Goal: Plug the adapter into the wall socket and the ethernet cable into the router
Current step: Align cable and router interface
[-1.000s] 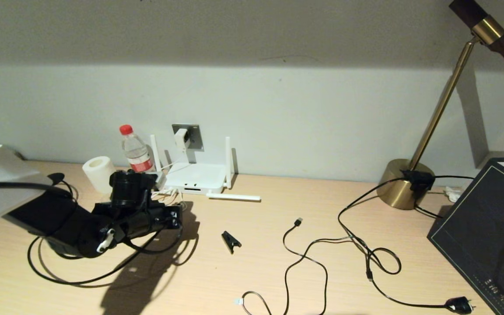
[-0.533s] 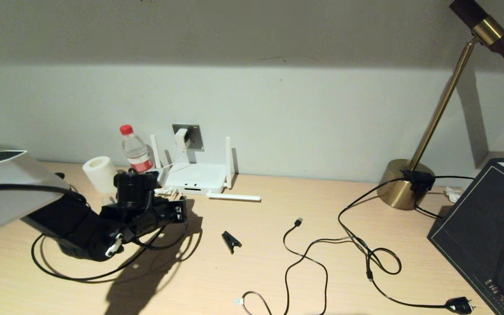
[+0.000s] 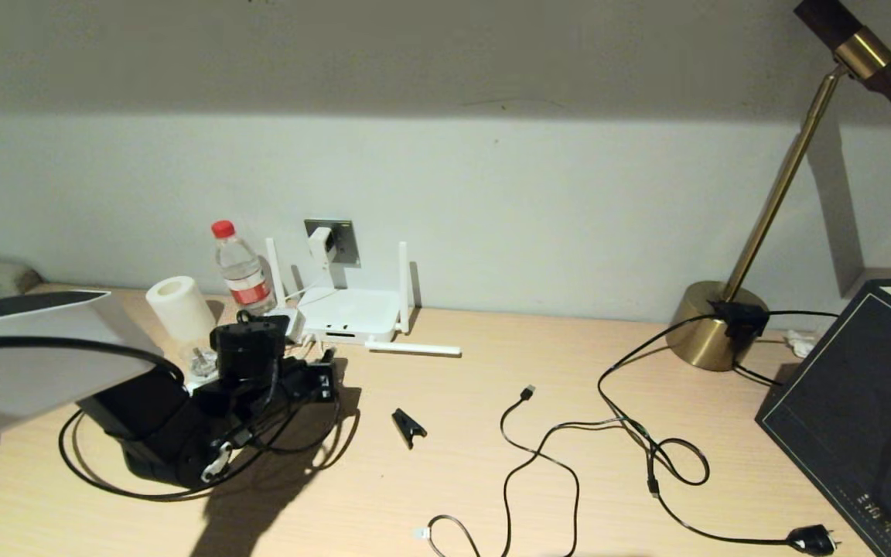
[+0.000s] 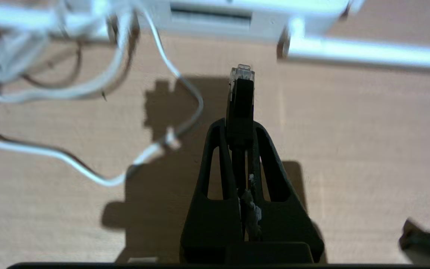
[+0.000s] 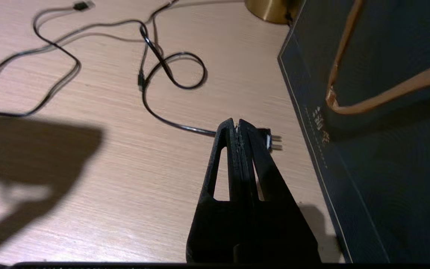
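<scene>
The left gripper (image 4: 240, 125) was clamped on the ethernet cable (image 4: 240, 101), its clear connector pointing at the router (image 3: 349, 313) and just short of the dark port slot (image 4: 210, 15). The adapter (image 3: 320, 245) sat in the wall socket (image 3: 343, 240) above the router. The right gripper (image 5: 238, 129), fingers pressed together and empty, hung over the desk (image 5: 106, 179) beside a dark bag (image 5: 386, 149).
</scene>
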Tool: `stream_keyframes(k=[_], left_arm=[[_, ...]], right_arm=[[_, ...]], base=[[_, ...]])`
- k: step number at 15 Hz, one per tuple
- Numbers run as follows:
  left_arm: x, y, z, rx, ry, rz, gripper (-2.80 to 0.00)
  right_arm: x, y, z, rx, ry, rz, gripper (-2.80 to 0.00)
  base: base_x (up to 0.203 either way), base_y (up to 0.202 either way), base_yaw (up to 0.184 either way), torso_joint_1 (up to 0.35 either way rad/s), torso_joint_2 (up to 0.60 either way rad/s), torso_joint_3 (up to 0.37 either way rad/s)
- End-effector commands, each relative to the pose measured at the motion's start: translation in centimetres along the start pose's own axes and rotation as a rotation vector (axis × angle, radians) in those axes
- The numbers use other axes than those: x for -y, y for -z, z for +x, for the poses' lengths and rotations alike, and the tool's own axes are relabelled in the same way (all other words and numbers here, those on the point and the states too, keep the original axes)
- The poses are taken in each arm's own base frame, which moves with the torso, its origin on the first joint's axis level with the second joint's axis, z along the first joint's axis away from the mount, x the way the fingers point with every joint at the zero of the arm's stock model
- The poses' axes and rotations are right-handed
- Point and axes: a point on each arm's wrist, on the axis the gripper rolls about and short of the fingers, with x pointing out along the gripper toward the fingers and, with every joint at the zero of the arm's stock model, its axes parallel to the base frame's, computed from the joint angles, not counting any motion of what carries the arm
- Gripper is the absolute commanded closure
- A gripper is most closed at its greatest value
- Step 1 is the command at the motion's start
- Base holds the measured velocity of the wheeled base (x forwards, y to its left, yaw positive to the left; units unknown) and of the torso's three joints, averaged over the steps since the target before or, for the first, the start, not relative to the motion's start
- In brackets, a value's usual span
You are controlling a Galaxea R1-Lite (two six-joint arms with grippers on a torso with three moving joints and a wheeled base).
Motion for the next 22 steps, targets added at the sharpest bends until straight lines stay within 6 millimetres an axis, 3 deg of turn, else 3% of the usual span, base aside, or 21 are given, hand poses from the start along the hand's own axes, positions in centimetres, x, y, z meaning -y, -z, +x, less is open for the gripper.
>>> stream_keyframes(k=[1,4,11,22], left_arm=[[0.0,0.5,0.2,-0.012,-0.003,-0.005,0.00],[-0.2,0.0,1.0,0.007,-0.007,0.000,0.00],[-1.7,-0.8,1.5,0.029,-0.026,-0.013,0.00],[-0.6,-0.8,1.2,0.009,-0.049,0.001,0.00]], right_arm=[[-0.2,1.2,-0.7,0.080,0.008,0.009,0.00],[-0.2,1.6,-1.8,0.234,0.043,0.042,0.00],[-0.2,1.5,-1.7,0.237,0.049,0.098,0.00],[-0.2,1.5,-1.7,0.237,0.049,0.096,0.00]], base=[[0.000,0.000,0.000,0.000,0.00,0.000],[0.000,0.000,0.000,0.000,0.00,0.000],[0.000,0.000,0.000,0.000,0.00,0.000],[0.000,0.000,0.000,0.000,0.00,0.000]])
